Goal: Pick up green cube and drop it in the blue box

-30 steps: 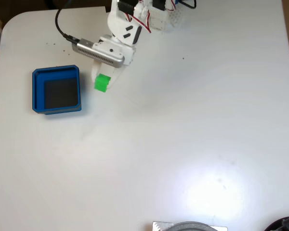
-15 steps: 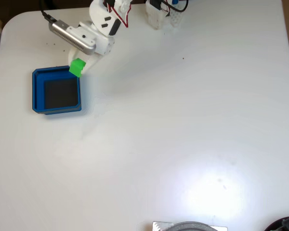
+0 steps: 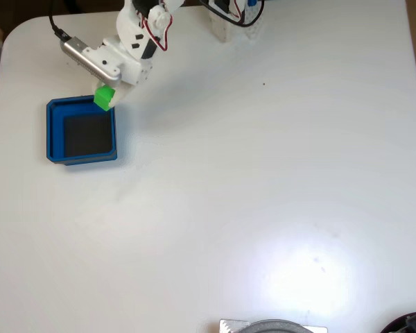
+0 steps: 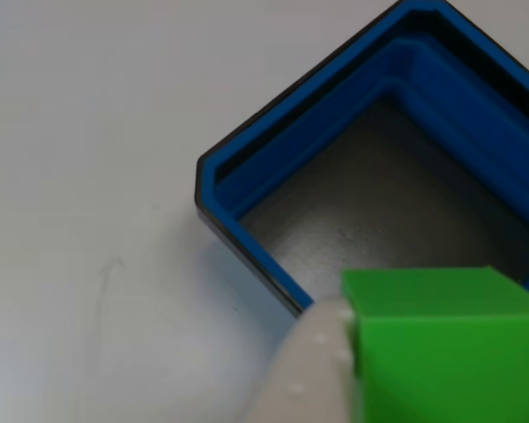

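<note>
Green cube (image 3: pixel 105 98) is pinched in the gripper (image 3: pixel 106 97), held above the counter (image 3: pixel 263 180) at the upper right corner of the blue box (image 3: pixel 53 132) as the fixed view shows it. In the other view the green cube (image 4: pixel 441 344) sits against a pale finger (image 4: pixel 313 370), overlapping the near corner of the blue box (image 4: pixel 247 176) and part of its dark floor. Risk noted: a release from this position could land the cube on the rim, from which it may tip outward onto the counter. Cause would be insufficient travel over the box interior. A low carry could also nudge the wall and shift the box.
</note>
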